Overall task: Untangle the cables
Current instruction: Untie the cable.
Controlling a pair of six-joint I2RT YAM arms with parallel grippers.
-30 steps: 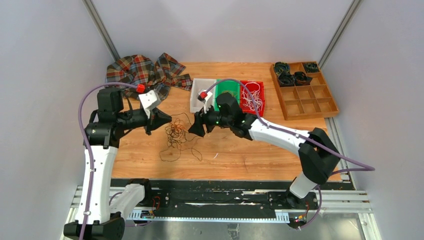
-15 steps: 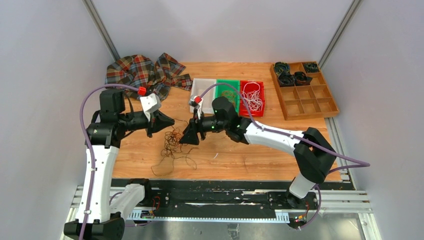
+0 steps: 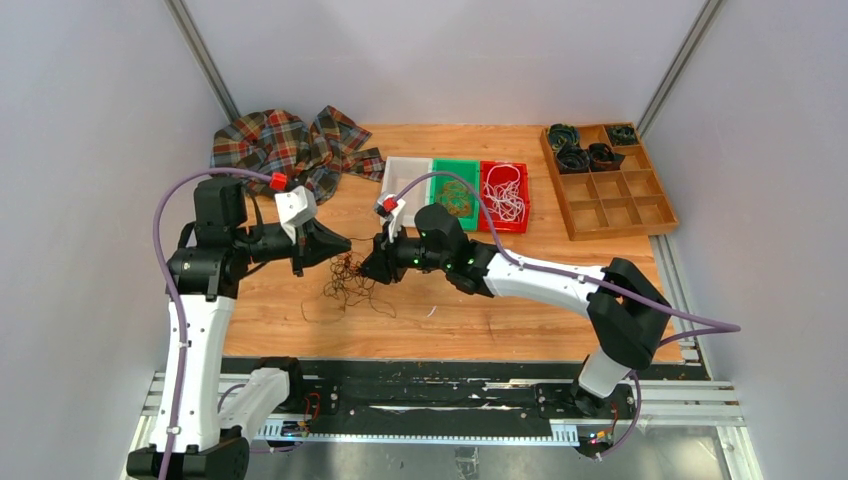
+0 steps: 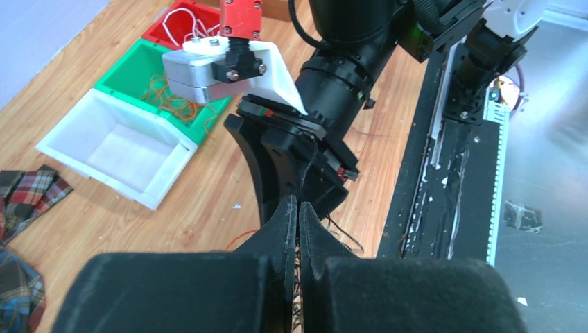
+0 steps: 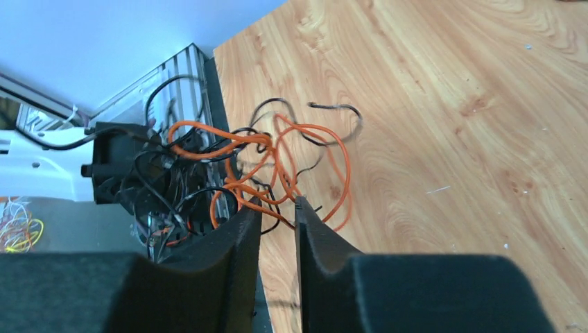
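Observation:
A tangle of thin black and copper-orange cables (image 3: 350, 283) lies and partly hangs over the wooden table between my two grippers. My left gripper (image 3: 343, 246) is shut on strands at the top of the tangle; in the left wrist view its tips (image 4: 298, 202) are pressed together with wire between them. My right gripper (image 3: 368, 268) is just right of the tangle and close to the left one. In the right wrist view its jaws (image 5: 277, 206) stand narrowly apart, with orange and black cables (image 5: 277, 149) crossing just in front of the tips.
A white bin (image 3: 404, 176), a green bin (image 3: 457, 168) with copper wires and a red bin (image 3: 503, 168) with white wires sit behind the grippers. A wooden divider tray (image 3: 612, 205) with dark coils is at the back right. A plaid cloth (image 3: 285, 143) lies at the back left.
My right gripper has moved left, close to my left gripper. The tangle looks much the same between them, its loops still trailing.

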